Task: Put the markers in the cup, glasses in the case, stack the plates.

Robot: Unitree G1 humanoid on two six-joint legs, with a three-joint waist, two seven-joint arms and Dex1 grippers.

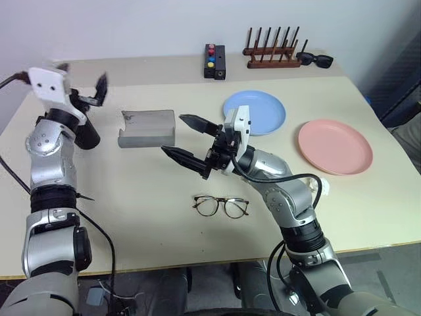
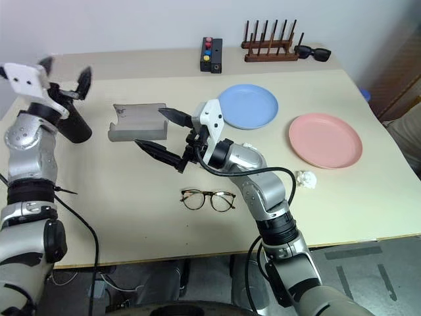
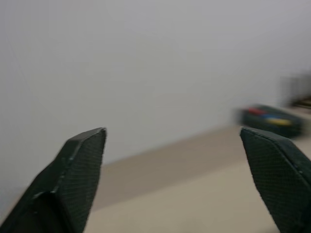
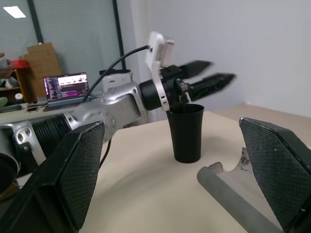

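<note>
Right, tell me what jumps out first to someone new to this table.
The right gripper hangs open at mid-table, between the open grey case and the glasses lying nearer the front edge. At the left edge the left gripper is open just above the black cup. To the right, the blue plate and pink plate lie apart, unstacked.

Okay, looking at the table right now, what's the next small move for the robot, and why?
Probably lower the left gripper to the grey case and close on it. Both grippers are open and empty, the left gripper is up over the cup, and no markers lie on the table. The glasses lie flat just in front of the right gripper, and the case stands open beside it.
</note>
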